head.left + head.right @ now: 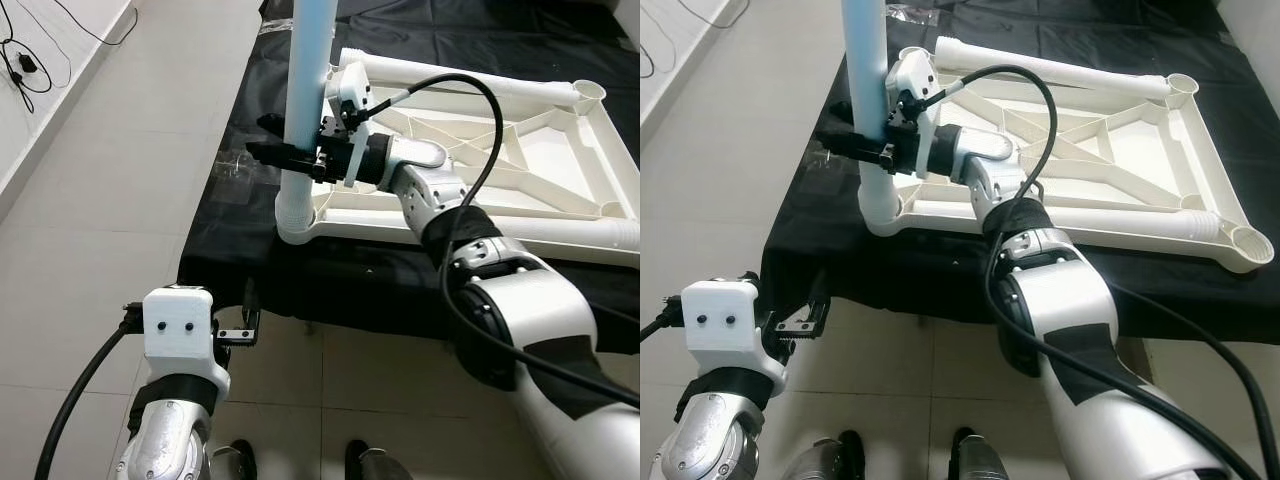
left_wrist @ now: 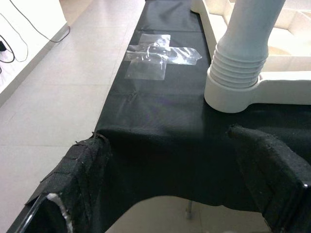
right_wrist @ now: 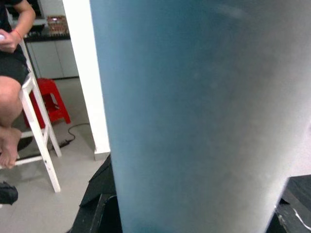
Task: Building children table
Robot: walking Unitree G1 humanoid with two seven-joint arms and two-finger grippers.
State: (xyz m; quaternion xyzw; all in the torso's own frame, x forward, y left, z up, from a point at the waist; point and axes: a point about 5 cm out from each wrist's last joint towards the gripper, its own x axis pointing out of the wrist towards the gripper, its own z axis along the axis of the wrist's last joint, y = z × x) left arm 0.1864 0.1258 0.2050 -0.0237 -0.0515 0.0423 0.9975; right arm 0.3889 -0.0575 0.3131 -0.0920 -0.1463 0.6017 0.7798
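- A white plastic children's tabletop (image 1: 520, 150) is seen lying upside down on a table draped in black cloth (image 1: 300, 260), with its ribbed underside facing up and a round socket at each corner.
- A pale blue plastic table leg (image 1: 308, 70) is held upright in the near left corner socket (image 1: 296, 222); its white ribbed end is seated in the socket, though how deep it has gone cannot be told.
- The right claw (image 1: 280, 152) is closed around the leg a little above the socket, 1 black finger on each side of the tube.
- A second leg, a long white plastic tube (image 1: 470, 85), is seen lying along the far edge of the tabletop, not yet fitted.
- The left claw (image 1: 245, 325) is held low beside the near edge of the table, its 2 black fingers spread apart with nothing between them.
- In the left wrist view, a cross of clear tape (image 2: 158, 57) is seen stuck to the cloth near the socket.
- A seated person's leg (image 3: 12, 104) and a white chair (image 3: 39, 131) are seen in the background of the right wrist view.
- The step in hand is judged to be the seating of the leg. It is best done with the tube kept vertical over the socket, so the ribbing is not crossed, and with pressure applied straight down.
- The tabletop may slide on the cloth; it could be steadied with the free left claw.
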